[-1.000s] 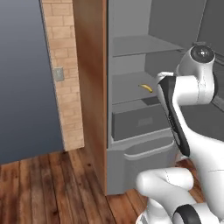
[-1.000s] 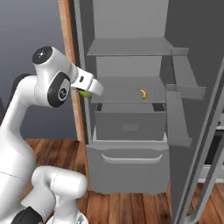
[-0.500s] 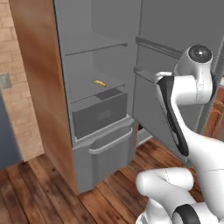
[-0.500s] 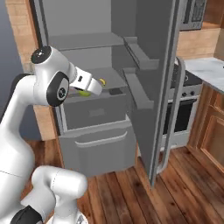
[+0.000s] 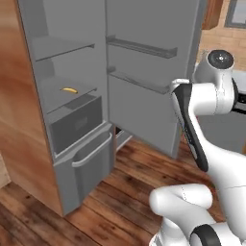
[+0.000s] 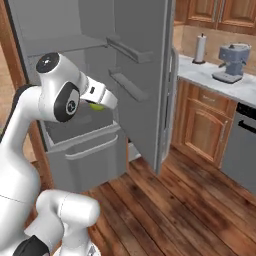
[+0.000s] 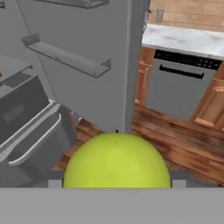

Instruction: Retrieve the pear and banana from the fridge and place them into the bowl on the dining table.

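- The pear point(image 7: 117, 160) sits gripped between the fingers, which are spread wide around it.
- The banana point(image 5: 69, 90) lies on the fridge point(image 5: 72, 120) shelf, far left of it.

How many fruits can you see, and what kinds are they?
Pear: 1, yellow-green, held in the gripper
Banana: 1, yellow, lying on a shelf in the open fridge
Total: 2 fruits
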Tool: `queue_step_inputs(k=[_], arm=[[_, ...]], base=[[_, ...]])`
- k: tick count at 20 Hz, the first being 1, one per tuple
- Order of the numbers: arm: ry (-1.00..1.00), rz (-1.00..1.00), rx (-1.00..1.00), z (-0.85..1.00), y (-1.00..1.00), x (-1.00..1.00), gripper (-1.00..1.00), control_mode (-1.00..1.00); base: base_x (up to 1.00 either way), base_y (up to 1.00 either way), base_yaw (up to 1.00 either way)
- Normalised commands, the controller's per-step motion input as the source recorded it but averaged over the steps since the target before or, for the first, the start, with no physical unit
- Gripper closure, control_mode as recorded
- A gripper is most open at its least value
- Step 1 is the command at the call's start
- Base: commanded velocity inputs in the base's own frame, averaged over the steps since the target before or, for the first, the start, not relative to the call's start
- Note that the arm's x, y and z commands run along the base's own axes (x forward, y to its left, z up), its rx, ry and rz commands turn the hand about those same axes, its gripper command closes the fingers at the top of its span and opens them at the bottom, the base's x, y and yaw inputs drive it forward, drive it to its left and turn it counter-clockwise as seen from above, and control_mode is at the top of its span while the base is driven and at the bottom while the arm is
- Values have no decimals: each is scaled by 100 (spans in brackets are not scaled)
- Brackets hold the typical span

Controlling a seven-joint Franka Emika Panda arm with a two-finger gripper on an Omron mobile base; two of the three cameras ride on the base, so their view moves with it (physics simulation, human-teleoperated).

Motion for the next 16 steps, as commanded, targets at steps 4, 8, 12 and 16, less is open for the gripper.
queue_step_inputs(k=[4, 8, 12, 16], arm=[[0, 0, 0, 0, 0, 0, 100, 100], [0, 0, 0, 0, 0, 0, 100, 100], [0, 0, 0, 0, 0, 0, 100, 100], [0, 0, 0, 0, 0, 0, 100, 100]], base=[[-76, 31, -52], [-84, 20, -51], [-88, 5, -48], [-85, 0, -45]])
